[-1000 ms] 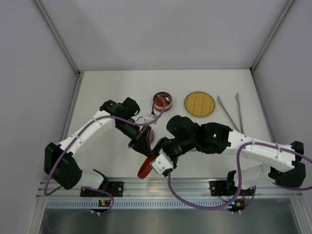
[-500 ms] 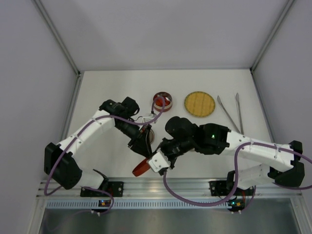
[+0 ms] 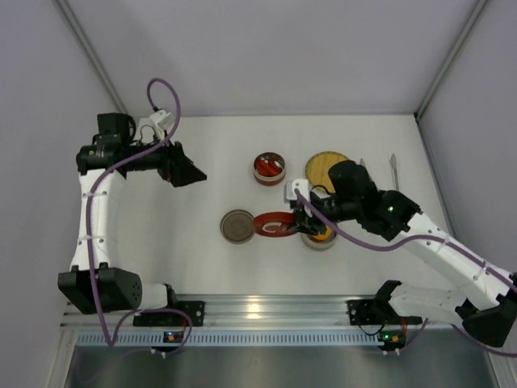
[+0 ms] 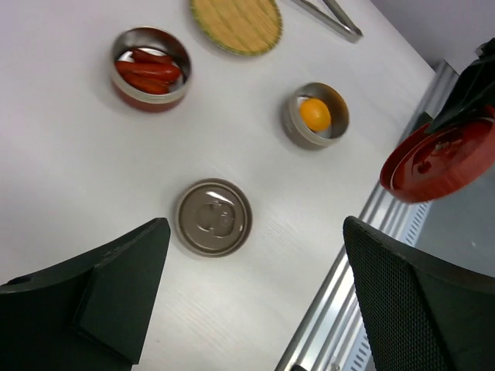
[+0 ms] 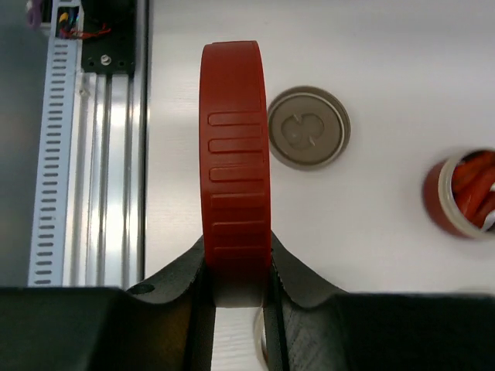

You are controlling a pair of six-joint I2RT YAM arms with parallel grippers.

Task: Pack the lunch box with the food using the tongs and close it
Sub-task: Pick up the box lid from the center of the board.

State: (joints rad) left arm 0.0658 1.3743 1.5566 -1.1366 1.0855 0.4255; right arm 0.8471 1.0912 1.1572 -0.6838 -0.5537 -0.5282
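Tongs (image 3: 371, 178) are lying flat on the tabletop (image 3: 186, 234) over at the far right, just right of the yellow woven plate (image 4: 236, 22), with nothing touching them. Food's split between two little metal bowls: the red pieces (image 4: 147, 68) sit in the red-sided bowl (image 4: 131, 97) left of the plate, and the orange ball (image 4: 315, 114) is in the plain bowl (image 4: 290, 127) closer to the arms. Right fingers (image 5: 186, 278) are clamped across the thickness of a red lid (image 5: 234, 170). From the top view it sits between the plain bowl and a flat round metal lid (image 3: 237, 225) on the tabletop. Left fingers (image 4: 116, 286) are spread wide, holding nothing, up over the far left.
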